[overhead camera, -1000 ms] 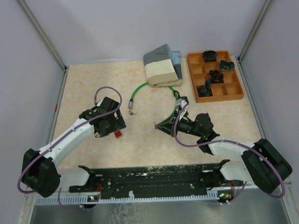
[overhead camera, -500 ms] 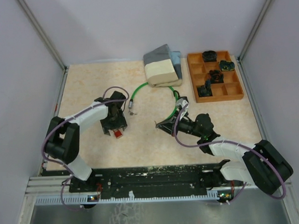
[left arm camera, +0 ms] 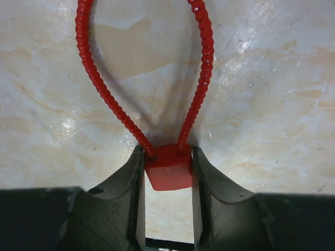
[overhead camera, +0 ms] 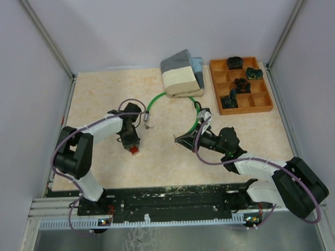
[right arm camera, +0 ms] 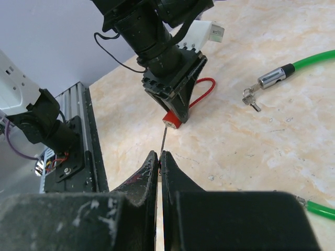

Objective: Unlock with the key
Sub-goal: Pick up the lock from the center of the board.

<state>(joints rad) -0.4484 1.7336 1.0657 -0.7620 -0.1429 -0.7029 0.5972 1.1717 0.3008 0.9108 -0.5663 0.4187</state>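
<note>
A small red lock [left arm camera: 168,170] with a red cable loop [left arm camera: 201,63] lies on the table's left half [overhead camera: 135,150]. My left gripper [left arm camera: 166,152] stands over it pointing down, and both fingers press against the lock body's sides. In the right wrist view the lock [right arm camera: 171,120] shows under the left fingers. My right gripper [right arm camera: 159,155] is shut on the key [right arm camera: 164,138]. The key's thin blade points at the lock and its tip is still well away from the lock's face. From above, the right gripper [overhead camera: 180,140] is held high, a short way right of the lock.
A green cable [overhead camera: 155,101] with a silver end and spare keys [right arm camera: 252,97] lies behind the lock. A grey and beige block [overhead camera: 181,74] sits at the back. An orange tray [overhead camera: 261,101] with several dark parts stands at the back right.
The left arm lowered its gripper onto the red lock, and the jaws closed from wide open against the lock's sides. The right arm and key have not moved.
</note>
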